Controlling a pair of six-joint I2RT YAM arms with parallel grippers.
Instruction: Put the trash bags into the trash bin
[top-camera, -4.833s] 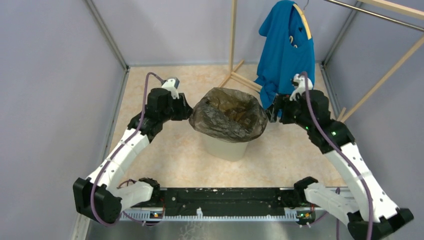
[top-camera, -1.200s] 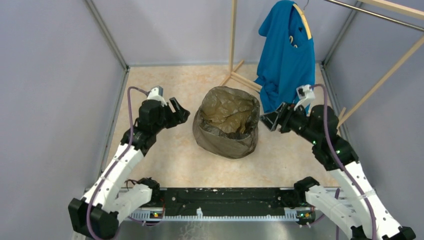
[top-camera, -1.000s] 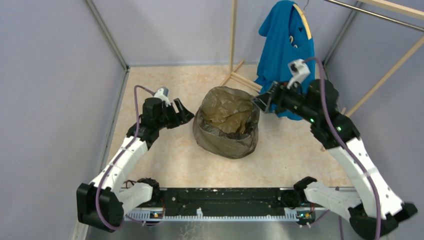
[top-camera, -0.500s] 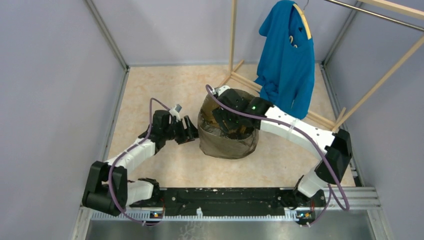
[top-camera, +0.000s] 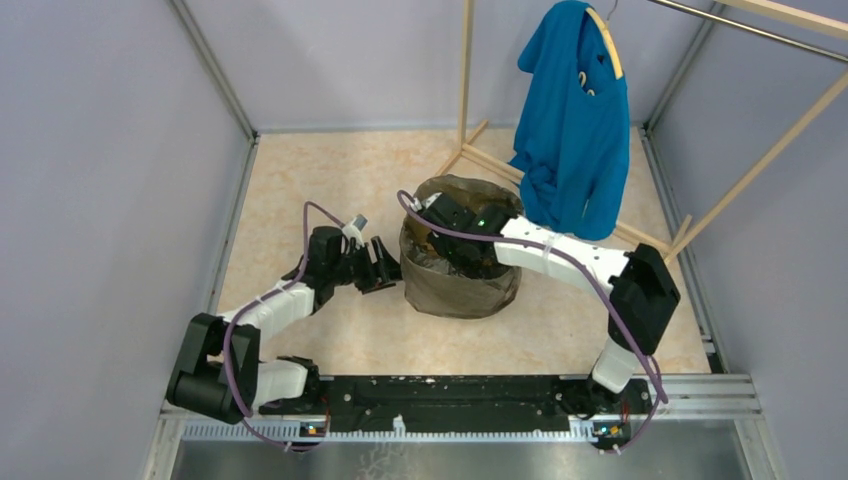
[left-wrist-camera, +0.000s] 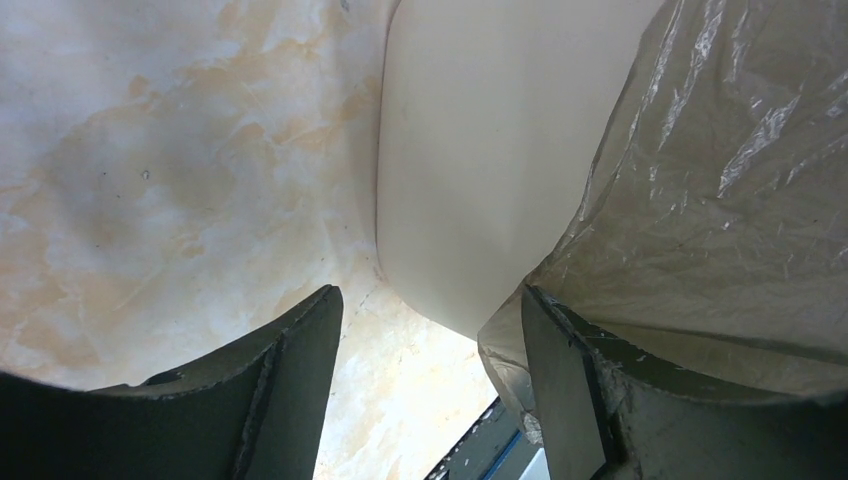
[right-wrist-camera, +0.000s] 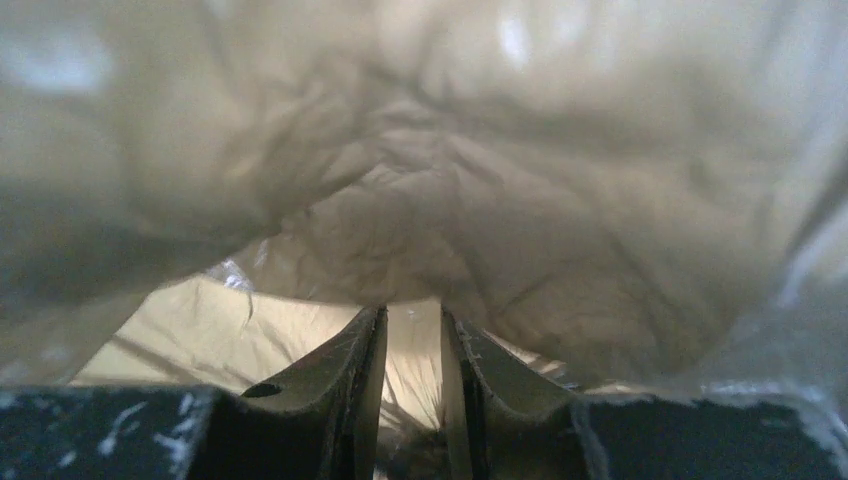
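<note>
Nearest, the black base rail (top-camera: 450, 390) carries both my arms at the near edge.

1. Left gripper (left-wrist-camera: 430, 298): low beside the left wall of the trash bin (left-wrist-camera: 460, 170), fingers spread wide, holding nothing. The hem of the trash bag (top-camera: 455, 290) hangs just beside my right-hand finger; contact cannot be confirmed.
2. Bag location: the film lines the bin's inside and is turned over the rim, draping most of the way down the outer wall. On my left side, cream wall shows below the hem.
3. Right gripper (right-wrist-camera: 412, 316): reached down inside the lined bin. Its fingers stand close with a slim gap; whether film is pinched there I cannot tell.

Handling, by judgement: the film is thin, light, limp and glossy, so it will slip and bunch, and may tear under a hard pull. Take hold at the hem or a gathered fold, not on a flat stretch. The bin is rigid with smooth walls and may slide.

Surface: marbled beige floor (top-camera: 300, 180), flat. Beyond the bin, a wooden rack (top-camera: 466, 70) carries a blue T-shirt (top-camera: 570, 110). Grey panel walls (top-camera: 120, 150) enclose the cell.
</note>
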